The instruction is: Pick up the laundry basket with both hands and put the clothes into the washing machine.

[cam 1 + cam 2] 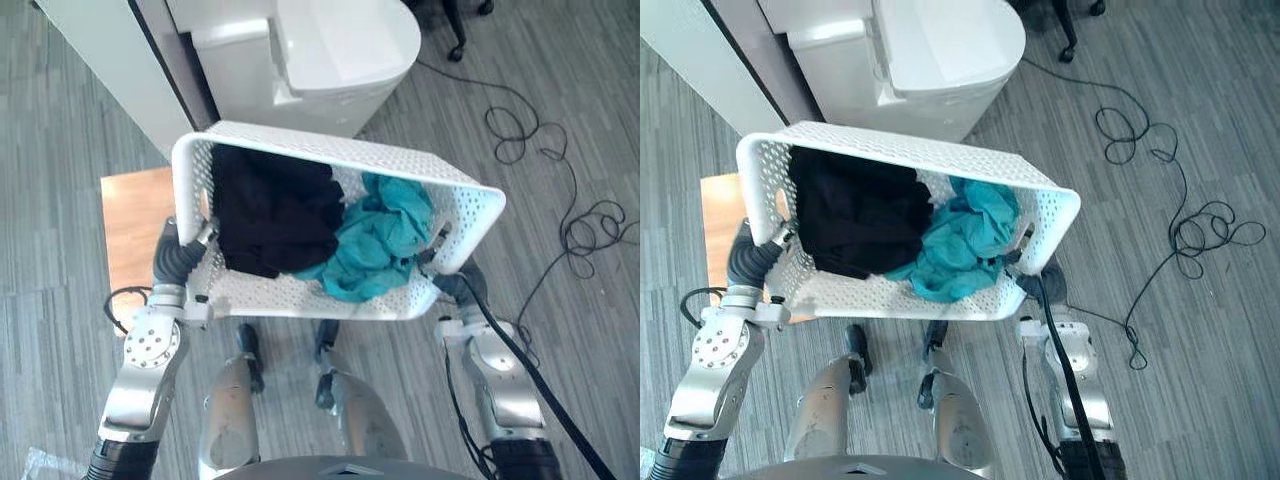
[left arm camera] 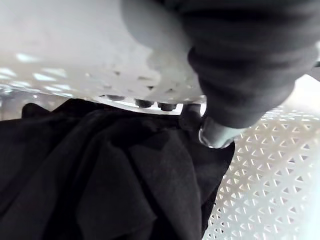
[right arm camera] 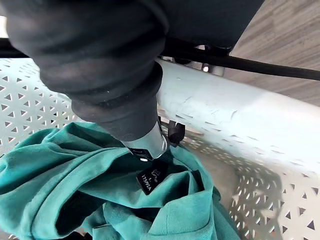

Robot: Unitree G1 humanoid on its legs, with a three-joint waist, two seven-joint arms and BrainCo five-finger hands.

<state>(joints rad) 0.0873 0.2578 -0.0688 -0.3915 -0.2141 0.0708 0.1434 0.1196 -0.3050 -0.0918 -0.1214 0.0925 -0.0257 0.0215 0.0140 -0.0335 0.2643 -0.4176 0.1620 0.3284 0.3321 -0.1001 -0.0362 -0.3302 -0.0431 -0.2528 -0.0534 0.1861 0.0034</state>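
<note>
A white perforated laundry basket is held up off the floor, tilted with its open side toward me. Inside lie a black garment on the left and a teal garment on the right. My left hand grips the basket's left end. In the left wrist view its fingertips curl over the rim above the black garment. My right hand holds the right end. In the right wrist view a fingertip hooks under the rim beside the teal garment.
A white toilet stands just beyond the basket, its rounded top facing me. A low wooden stand sits under the basket's left end. A white panel rises at the far left, and a chair caster shows at the far right.
</note>
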